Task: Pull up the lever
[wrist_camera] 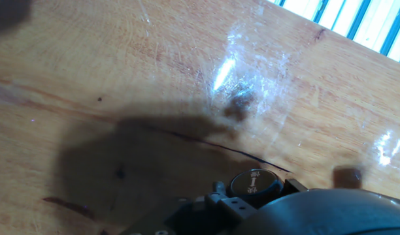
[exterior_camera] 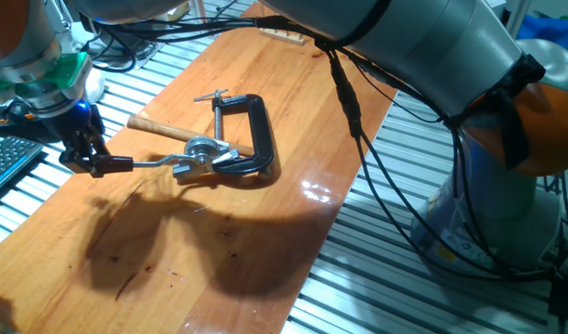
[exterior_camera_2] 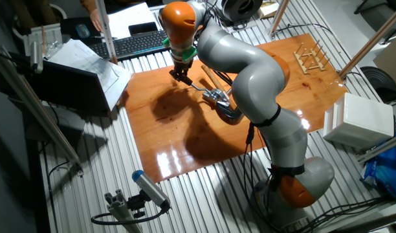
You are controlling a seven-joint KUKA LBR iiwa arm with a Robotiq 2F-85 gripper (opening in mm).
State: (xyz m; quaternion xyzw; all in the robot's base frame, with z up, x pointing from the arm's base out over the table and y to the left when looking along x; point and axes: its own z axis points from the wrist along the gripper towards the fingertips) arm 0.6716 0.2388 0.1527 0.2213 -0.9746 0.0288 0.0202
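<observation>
The lever (exterior_camera: 159, 162) is a thin bent silver arm running left from a small silver hub (exterior_camera: 202, 148) on the wooden board. Its dark rounded knob (exterior_camera: 120, 164) sits at the tips of my gripper (exterior_camera: 96, 163), whose black fingers are shut around it, low over the board's left side. In the other fixed view the gripper (exterior_camera_2: 182, 76) hangs under the orange wrist, with the lever (exterior_camera_2: 200, 87) leading to the hub (exterior_camera_2: 217, 97). The hand view shows only the board (wrist_camera: 154, 78) and dark gripper parts along the bottom edge; the lever is hidden there.
A black C-clamp (exterior_camera: 258, 135) with a threaded screw rod sits beside the hub on the board (exterior_camera: 219, 250). A pale wooden-handled hammer (exterior_camera: 159, 127) lies just behind the lever. Cables drape over the far side. A keyboard (exterior_camera: 6, 162) sits left of the board.
</observation>
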